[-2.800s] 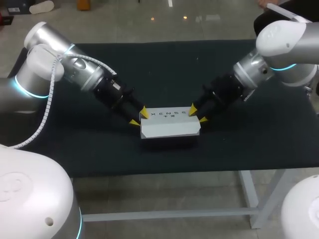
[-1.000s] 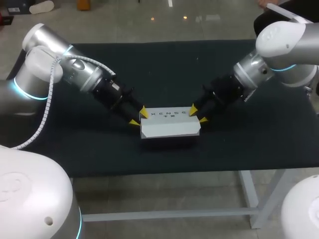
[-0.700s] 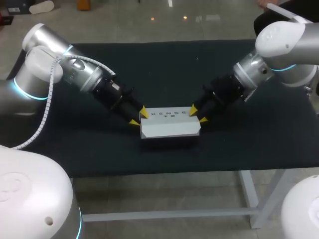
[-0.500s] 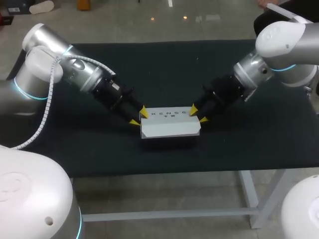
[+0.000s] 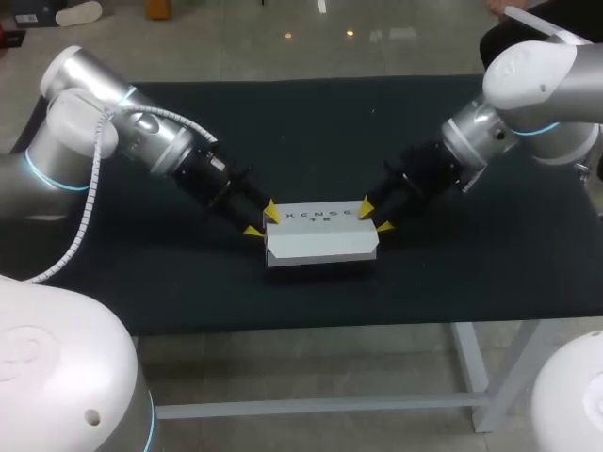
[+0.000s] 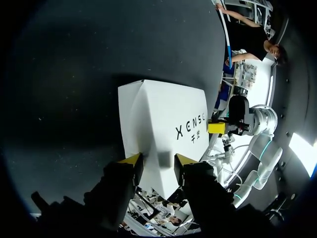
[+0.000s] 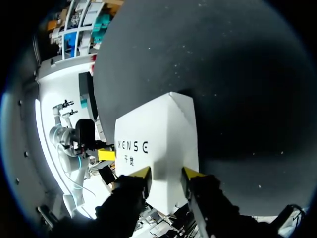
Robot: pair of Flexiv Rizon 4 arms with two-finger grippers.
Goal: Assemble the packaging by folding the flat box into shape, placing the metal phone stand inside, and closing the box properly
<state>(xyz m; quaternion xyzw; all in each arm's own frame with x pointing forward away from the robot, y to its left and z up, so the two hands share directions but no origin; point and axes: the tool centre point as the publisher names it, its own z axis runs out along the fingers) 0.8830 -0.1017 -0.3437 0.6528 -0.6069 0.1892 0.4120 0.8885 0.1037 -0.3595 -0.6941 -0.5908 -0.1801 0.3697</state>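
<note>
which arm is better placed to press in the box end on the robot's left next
Left, probably. The left gripper has its open yellow tips at that end of the white box; the right gripper sits at the opposite end, the box between them.

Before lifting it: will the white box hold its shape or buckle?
Probably light; the white box looks like thin folded card, so squeezing may dent it. With the left claw and right claw only at its ends, it could slip or twist.
</note>
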